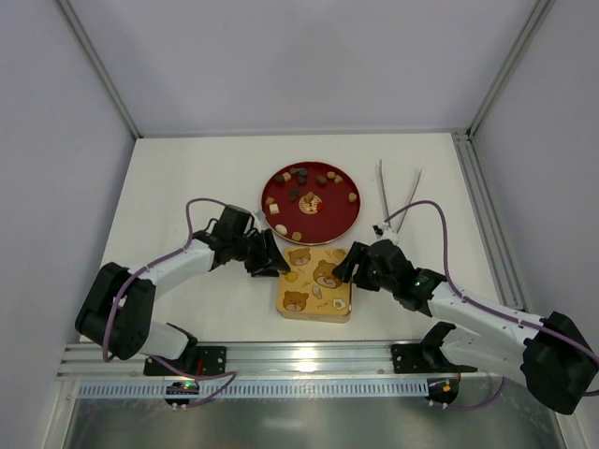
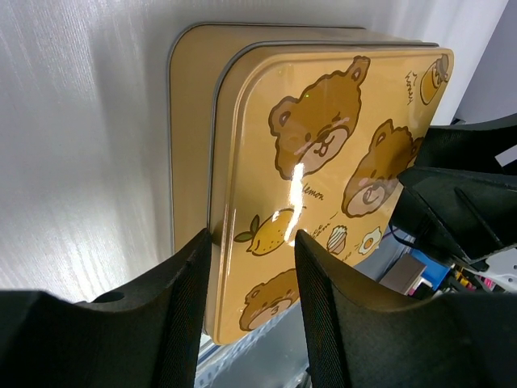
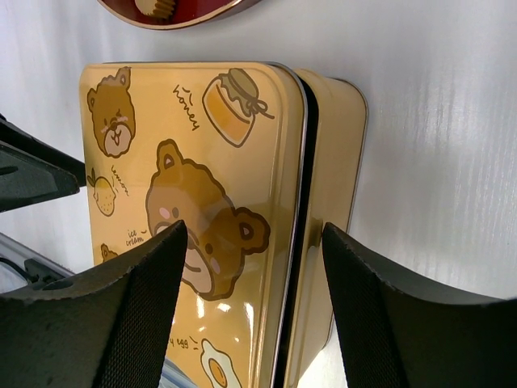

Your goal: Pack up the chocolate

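Observation:
Several small chocolate pieces (image 1: 298,176), tan, dark brown and cream, lie on the red plate (image 1: 344,215). In front of it stands a yellow tin whose bear-print lid (image 1: 316,281) covers it. My left gripper (image 1: 273,260) is open at the tin's left edge. In the left wrist view (image 2: 250,242) its fingers straddle the lid's rim (image 2: 230,202), beside the tin's base (image 2: 190,121). My right gripper (image 1: 348,265) is open at the tin's right edge. In the right wrist view (image 3: 254,234) it straddles the lid (image 3: 194,162) and base (image 3: 335,162), with a dark gap between them.
Metal tongs (image 1: 398,192) lie to the right of the plate. White enclosure walls surround the table, and a metal rail (image 1: 309,360) runs along the near edge. The plate's rim (image 3: 202,12) shows at the top of the right wrist view.

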